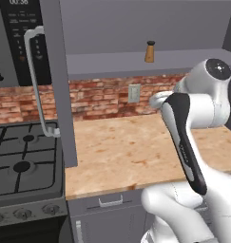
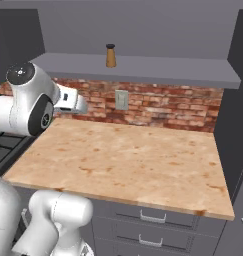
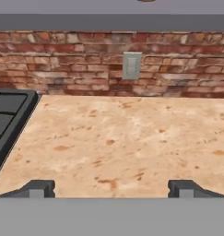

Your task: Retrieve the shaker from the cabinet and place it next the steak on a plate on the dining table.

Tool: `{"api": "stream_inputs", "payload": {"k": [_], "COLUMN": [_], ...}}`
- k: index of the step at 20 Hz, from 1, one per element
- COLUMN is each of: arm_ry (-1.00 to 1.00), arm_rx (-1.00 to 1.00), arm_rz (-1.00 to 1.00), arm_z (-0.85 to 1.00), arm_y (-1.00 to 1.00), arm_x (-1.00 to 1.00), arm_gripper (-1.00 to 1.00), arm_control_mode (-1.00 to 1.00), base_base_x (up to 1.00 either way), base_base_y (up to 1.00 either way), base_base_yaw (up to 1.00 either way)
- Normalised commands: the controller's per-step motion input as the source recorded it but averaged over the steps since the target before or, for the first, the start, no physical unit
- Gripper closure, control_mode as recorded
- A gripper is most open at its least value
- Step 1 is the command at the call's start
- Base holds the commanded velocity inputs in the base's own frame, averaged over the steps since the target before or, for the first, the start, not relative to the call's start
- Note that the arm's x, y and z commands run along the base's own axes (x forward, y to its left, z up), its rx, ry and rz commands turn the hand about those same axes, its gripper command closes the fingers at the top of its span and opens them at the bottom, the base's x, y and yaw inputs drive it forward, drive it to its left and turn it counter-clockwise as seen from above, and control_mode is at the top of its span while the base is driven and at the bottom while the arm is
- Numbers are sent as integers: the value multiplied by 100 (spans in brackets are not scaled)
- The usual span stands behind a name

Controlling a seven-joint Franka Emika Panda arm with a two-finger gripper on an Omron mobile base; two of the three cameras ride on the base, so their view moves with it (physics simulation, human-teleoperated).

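Note:
The shaker, tan wood with a dark cap, stands upright on the grey shelf of the open cabinet. The cabinet door hangs open at the left, its silver bar handle facing left. My gripper is open with nothing between its widely spaced fingertips. It hovers over the wood counter, below the shelf and left of the shaker, and points at the brick wall. The hand shows beside the arm's elbow. The steak, the plate and the dining table are out of view.
A light wood counter runs under the cabinet, with a brick backsplash and a wall outlet. A black gas stove lies left, a black microwave above it. Grey drawers sit below; a dark cabinet side closes the right.

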Motion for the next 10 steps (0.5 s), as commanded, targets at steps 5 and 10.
{"api": "stream_inputs", "payload": {"k": [5, 10], "arm_ry": [-27, -2], "arm_rx": [0, 3], "arm_rz": [0, 0], "arm_z": [55, 46], "arm_y": [-3, -20], "arm_x": [-18, 1], "arm_gripper": [-100, -100], "arm_control_mode": [-100, -100], "base_base_x": [0, 0], "base_base_y": [0, 0], "base_base_yaw": [0, 0]}}
